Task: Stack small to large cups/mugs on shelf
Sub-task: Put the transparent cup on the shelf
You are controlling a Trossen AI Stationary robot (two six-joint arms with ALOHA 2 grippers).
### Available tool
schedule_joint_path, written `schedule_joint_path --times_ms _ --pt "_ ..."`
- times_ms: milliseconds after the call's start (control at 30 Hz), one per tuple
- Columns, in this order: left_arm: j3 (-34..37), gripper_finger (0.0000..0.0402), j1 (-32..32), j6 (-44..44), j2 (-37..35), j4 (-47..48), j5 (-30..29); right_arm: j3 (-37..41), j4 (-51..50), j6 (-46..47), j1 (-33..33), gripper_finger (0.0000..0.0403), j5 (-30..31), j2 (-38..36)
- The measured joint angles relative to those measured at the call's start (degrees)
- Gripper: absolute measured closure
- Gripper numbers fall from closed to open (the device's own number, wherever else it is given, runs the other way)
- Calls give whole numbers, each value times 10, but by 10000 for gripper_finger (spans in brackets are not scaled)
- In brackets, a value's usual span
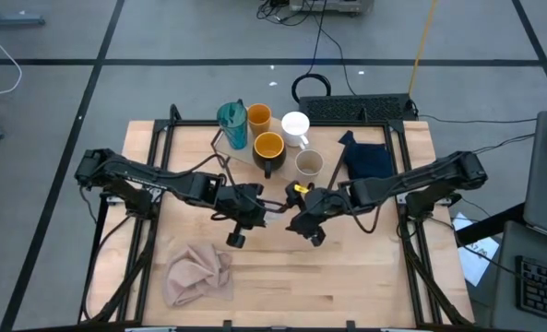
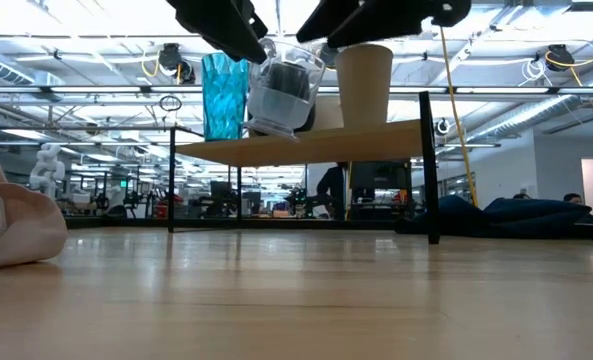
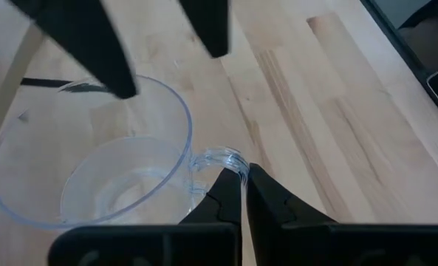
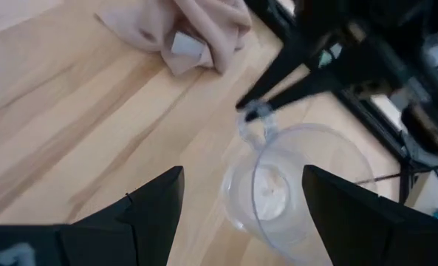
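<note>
Pink cloth [image 1: 199,273] lies on the table [image 1: 347,286] front-left. Left gripper [image 3: 242,177] fingers pinch the clear glass [image 3: 93,185] by its handle, lifted mid-table in front of the shelf [image 2: 306,146]. Right gripper [image 4: 237,193] fingers are spread wide, facing the glass. 5 cups sit on the shelf.

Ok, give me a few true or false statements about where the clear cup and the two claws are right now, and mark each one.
1. The left claw is shut on the handle of the clear glass cup. True.
2. The right claw is shut on the cup's rim. False: its fingers stand open, with the cup between them.
3. The clear cup rests on the shelf. False: it hangs tilted in the air in front of it.
4. A pink cloth lies on the table. True.
</note>
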State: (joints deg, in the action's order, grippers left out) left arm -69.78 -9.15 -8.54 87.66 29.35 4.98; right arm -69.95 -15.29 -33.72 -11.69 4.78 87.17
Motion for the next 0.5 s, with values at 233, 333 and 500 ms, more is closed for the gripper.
schedule_joint_path --times_ms 233,333,500 --pt "0 399 0 -8 0 1 10 0 23 9 12 138 0 15" --pt "0 399 0 -14 0 1 10 1 23 21 16 138 0 20" --pt "0 400 0 -15 0 0 10 0 33 23 17 138 -1 43"
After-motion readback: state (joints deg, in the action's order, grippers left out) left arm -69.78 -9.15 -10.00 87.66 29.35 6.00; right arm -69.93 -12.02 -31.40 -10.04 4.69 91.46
